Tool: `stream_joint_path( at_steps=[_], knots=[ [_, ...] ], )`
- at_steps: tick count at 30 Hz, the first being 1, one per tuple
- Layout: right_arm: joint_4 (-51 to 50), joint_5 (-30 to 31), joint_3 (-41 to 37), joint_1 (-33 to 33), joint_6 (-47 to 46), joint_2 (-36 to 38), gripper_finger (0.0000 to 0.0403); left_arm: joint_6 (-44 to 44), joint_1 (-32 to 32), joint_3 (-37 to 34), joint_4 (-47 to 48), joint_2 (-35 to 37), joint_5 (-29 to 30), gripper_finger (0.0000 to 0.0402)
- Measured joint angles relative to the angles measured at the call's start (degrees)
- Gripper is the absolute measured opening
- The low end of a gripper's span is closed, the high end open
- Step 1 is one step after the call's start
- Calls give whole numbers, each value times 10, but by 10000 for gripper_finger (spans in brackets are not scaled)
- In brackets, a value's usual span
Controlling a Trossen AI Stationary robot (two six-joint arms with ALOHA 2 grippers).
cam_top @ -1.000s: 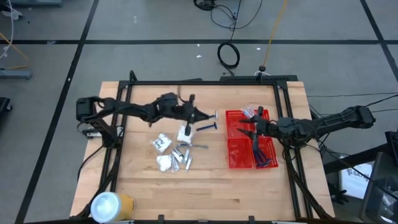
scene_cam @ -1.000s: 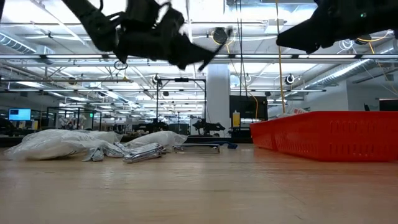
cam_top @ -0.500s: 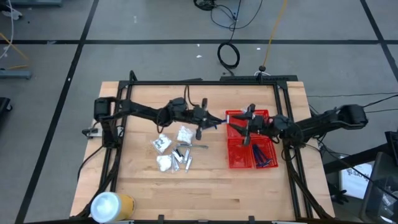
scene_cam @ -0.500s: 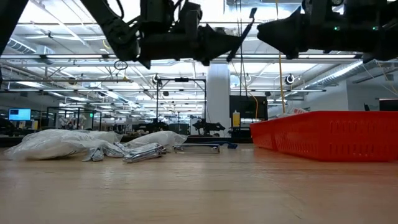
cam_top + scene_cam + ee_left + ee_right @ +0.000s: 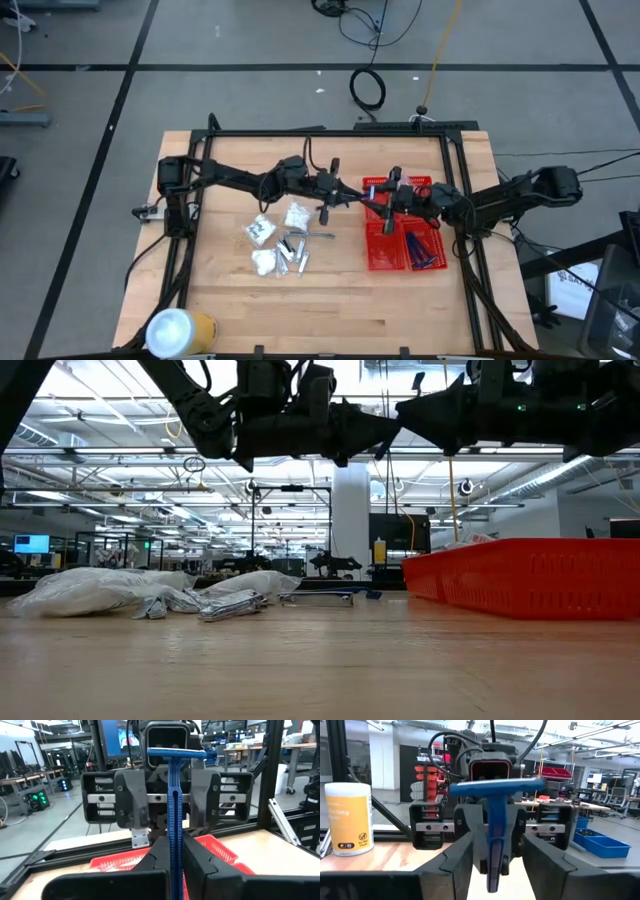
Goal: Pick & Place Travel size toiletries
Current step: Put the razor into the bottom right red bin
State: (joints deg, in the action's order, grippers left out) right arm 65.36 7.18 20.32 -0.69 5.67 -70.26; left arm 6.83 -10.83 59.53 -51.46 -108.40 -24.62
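**Razor held up between my two pincers**

My left gripper (image 5: 174,851) is clamped tight on the handle of a blue razor (image 5: 174,805), which stands upright with its head on top, raised above the table (image 5: 330,290) at the far-left edge of the red basket (image 5: 378,255). My right gripper (image 5: 492,855) faces it head-on from over the basket; its fingers (image 5: 447,862) stand apart on either side of the razor's handle without closing on it. More blue-handled items (image 5: 422,250) lie in one basket compartment. The white packets (image 5: 262,230) and silver tubes (image 5: 293,250) rest loose on the wood, left of the basket and below my left arm. A white-and-yellow canister (image 5: 348,818) stands at the table's corner; its label carries print and a round emblem, but I can only make out "45" in a small mark.
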Motion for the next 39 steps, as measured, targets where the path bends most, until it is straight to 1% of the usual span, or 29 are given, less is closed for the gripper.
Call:
stream_joint_path(
  at_steps=[2, 5, 8, 10, 13, 16, 18, 20, 23, 26, 30, 32, 35, 37, 39],
  knots=[
    [-3, 0, 1, 0, 7, 0, 140, 2, 1, 0, 6, 0, 0, 16],
    [-9, 0, 4, 0, 10, 0, 109, 1, 2, 0, 9, 0, 0, 7],
    [-9, 0, 4, 0, 13, 0, 63, 2, 1, 0, 8, 0, 1, 8],
    [-10, 0, 4, 0, 22, 0, 28, 2, 1, 0, 8, 0, 1, 18],
    [-13, 3, 4, 0, 32, 0, 23, 0, 2, 0, 9, 0, 2, 26],
    [-13, 23, 4, 0, 33, 2, 23, -16, 1, 0, 9, 0, 15, 29],
    [-23, 32, 4, 0, 36, 11, 23, -44, 2, 1, 16, 3, 44, 30],
    [-53, 32, 8, 0, 38, 28, 23, -55, 6, 2, 48, 13, 78, 34],
    [-161, 38, 31, 0, 43, 74, 23, -38, 12, 1, 129, 35, 136, 59],
    [-326, 38, 76, 1, 25, 120, 23, -13, 16, 0, 207, 51, 194, 103],
    [-551, 32, 152, 21, -28, 164, 23, 6, 19, 0, 276, 62, 231, 160],
    [-665, 33, 193, 38, -67, 176, 23, 19, 19, 0, 313, 61, 234, 181],
    [-821, 24, 243, 68, -149, 185, 23, 30, 17, 0, 361, 51, 244, 203],
    [-918, 2, 264, 85, -209, 190, 23, 31, 15, 0, 383, 44, 271, 210],
    [-990, -16, 269, 103, -267, 195, 23, 26, 11, 0, 395, 32, 297, 213]
  ],
)
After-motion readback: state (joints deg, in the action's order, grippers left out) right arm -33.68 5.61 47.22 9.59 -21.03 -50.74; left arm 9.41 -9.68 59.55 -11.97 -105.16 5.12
